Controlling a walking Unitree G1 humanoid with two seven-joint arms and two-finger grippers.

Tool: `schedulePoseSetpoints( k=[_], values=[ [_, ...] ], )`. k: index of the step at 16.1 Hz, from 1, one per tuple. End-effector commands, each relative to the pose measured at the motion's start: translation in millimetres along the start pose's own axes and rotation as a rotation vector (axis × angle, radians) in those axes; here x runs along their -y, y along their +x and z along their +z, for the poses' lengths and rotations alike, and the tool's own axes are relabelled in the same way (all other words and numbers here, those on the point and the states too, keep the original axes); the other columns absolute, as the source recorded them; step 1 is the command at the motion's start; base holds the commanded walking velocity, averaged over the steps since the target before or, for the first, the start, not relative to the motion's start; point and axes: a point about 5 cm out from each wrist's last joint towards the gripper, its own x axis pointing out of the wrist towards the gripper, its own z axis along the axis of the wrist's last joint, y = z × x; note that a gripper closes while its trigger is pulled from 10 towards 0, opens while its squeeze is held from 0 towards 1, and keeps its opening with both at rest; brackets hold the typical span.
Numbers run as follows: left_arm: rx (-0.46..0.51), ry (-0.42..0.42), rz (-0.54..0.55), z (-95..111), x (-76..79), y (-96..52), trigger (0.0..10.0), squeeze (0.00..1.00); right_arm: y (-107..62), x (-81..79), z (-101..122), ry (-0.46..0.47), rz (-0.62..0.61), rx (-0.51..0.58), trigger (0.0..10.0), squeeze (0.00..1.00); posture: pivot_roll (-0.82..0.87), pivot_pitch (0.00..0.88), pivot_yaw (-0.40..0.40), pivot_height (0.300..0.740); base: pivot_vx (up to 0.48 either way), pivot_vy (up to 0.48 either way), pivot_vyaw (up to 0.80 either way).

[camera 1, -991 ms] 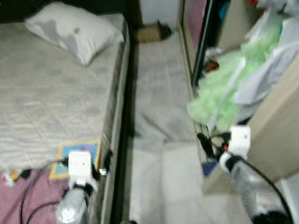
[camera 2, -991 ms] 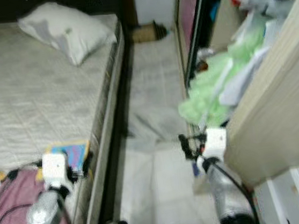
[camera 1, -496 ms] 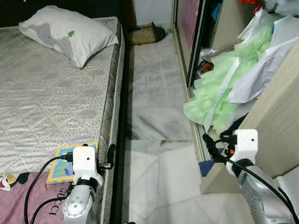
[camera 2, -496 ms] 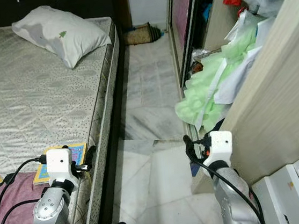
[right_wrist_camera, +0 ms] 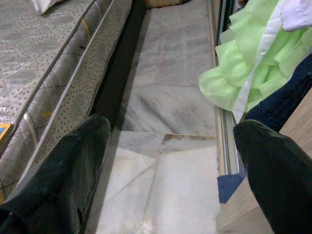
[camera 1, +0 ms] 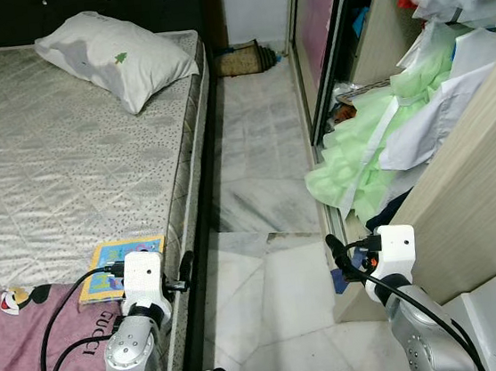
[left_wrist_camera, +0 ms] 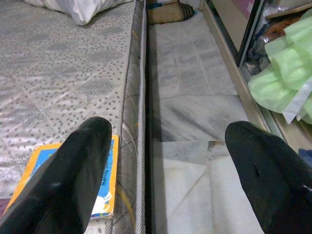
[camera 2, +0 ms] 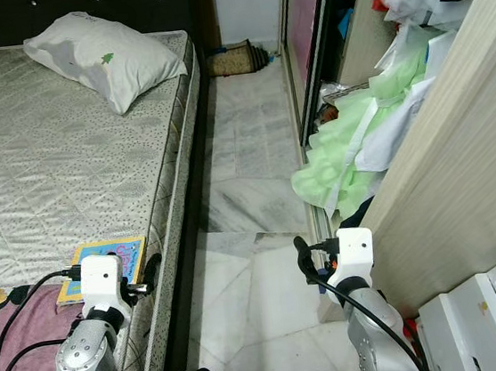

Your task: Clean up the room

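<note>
left gripper jaws apart by picture book, right gripper jaws apart, head views add pillow

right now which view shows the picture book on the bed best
The left eye view: the picture book lies flat near the mattress edge, partly hidden by the left gripper. The right eye view matches it. In the left wrist view a finger hides part of it; the right wrist view catches a corner.
</note>
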Motion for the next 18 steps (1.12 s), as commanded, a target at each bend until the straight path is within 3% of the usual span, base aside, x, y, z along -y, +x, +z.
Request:
schedulePoseSetpoints(
  k=[1, 11, 16, 18],
  values=[
    [-0.015, 0.010, -0.007, -3, -1.7, -3.4, 10.0, 0.00, -2.1, 1.2, -1, 0.002, -0.007, -0.010, 10.0, 0.00, -0.07, 0.097, 0.037, 0.740, 0.000, 0.000, 0.00],
    [0.006, -0.005, -0.047, 4, 1.3, -3.0, 10.0, 0.00, -2.7, -9.4, 2, -0.021, 0.060, 0.022, 10.0, 0.00, -0.06, 0.104, 0.038, 0.740, 0.000, 0.000, 0.05],
    [-0.001, -0.009, -0.059, 4, 3.5, -3.4, 10.0, 0.00, -3.1, -4.2, 2, -0.006, 0.032, 0.016, 10.0, 0.00, -0.06, 0.107, 0.040, 0.740, 0.000, 0.000, 0.00],
    [-0.002, -0.010, -0.060, 4, 3.6, -2.5, 10.0, 0.00, -2.9, -4.0, 1, -0.008, 0.029, 0.009, 10.0, 0.00, -0.06, 0.106, 0.042, 0.740, 0.000, 0.000, -0.68]
  ],
)
